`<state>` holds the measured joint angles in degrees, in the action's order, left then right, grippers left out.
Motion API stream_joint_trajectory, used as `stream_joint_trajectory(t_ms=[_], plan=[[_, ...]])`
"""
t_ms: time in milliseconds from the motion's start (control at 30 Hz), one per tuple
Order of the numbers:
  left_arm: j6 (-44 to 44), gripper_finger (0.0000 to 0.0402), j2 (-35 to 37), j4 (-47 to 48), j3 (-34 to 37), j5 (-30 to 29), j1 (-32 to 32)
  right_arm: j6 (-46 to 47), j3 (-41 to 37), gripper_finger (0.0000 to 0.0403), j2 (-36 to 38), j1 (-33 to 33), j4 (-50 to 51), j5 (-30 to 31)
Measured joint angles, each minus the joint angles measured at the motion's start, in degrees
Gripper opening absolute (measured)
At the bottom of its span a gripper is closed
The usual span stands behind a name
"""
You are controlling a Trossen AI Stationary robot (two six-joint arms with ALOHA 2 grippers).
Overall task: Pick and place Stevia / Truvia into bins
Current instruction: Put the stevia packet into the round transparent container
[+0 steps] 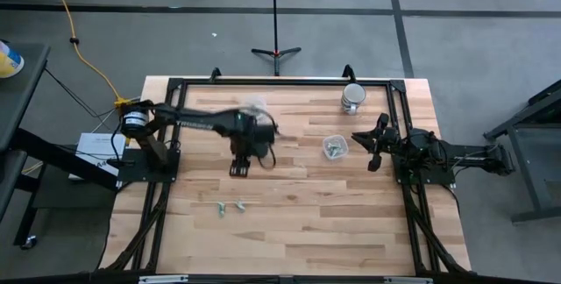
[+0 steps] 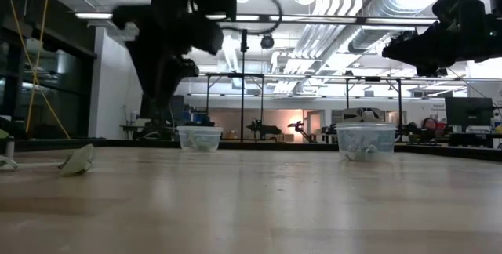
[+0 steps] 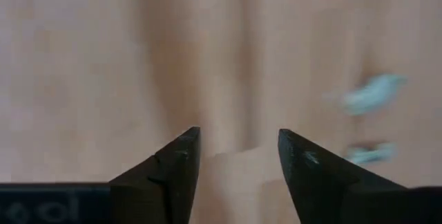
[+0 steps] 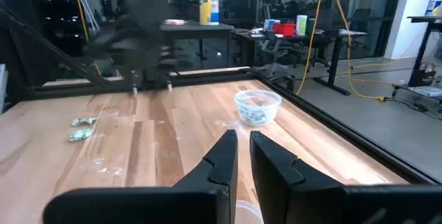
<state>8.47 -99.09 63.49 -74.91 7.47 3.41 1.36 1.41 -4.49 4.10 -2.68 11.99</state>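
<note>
Two loose green-and-white Stevia packets [image 1: 231, 206] lie flat on the wood near the table's near-left part; they also show as packets [image 3: 373, 92] and packets [image 4: 81, 128]. One clear cup [image 1: 335, 147] with packets inside stands right of centre. The other cup [image 1: 255, 106] stands near the far edge, partly hidden by the left arm. My left gripper [image 1: 238, 170] [image 3: 238, 141] hangs open and empty above bare wood, between the far cup and the loose packets. My right gripper [image 4: 242, 141] [image 1: 368, 148] waits just right of the nearer cup, its fingers nearly together and empty.
A shiny metal mug [image 1: 353, 97] stands near the far-right corner. A dark frame [image 1: 280, 81] runs around the tabletop's edges. In the low view both cups [image 2: 199, 138] [image 2: 365, 140] stand beyond a wide stretch of bare wood.
</note>
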Motion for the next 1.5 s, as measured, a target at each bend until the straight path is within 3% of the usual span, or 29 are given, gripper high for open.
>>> stream_joint_trajectory(t_ms=[233, 600, 767, 967, 1133, 1333, 1500], plan=[[-2.9, 0.0216, 0.0, -6.5, 5.6, 4.0, -14.3, 2.6, 0.0, 0.0032, 0.0, 0.0, -1.3, -4.4], [-7.4, 0.0228, -0.2, -21.8, 12.2, -1.3, -25.7, 2.5, 0.0, 0.0032, 0.0, 0.0, -1.2, -4.9], [-8.5, 0.022, -0.2, -30.2, 17.2, -6.3, -26.8, 3.2, 0.0, 0.0032, 0.0, 0.0, 0.0, -4.9], [-9.1, 0.0201, 0.0, -33.4, 20.6, -6.1, -26.7, 2.8, 0.0, 0.0032, 0.0, 0.0, -0.1, -4.9], [-8.8, 0.0145, 0.0, -33.1, 21.1, -5.9, -26.6, 2.4, 0.0, 0.0032, 0.0, 0.0, -0.1, -4.9], [-11.6, 0.0023, -0.4, -29.4, 18.0, -5.4, -23.8, 2.4, 0.0, 0.0032, 0.0, 0.0, -0.1, -4.9], [-5.4, 0.0038, -0.4, -26.4, 14.7, -12.3, -18.5, 2.6, 0.0, 0.0032, 0.0, 0.0, -0.1, -3.3]])
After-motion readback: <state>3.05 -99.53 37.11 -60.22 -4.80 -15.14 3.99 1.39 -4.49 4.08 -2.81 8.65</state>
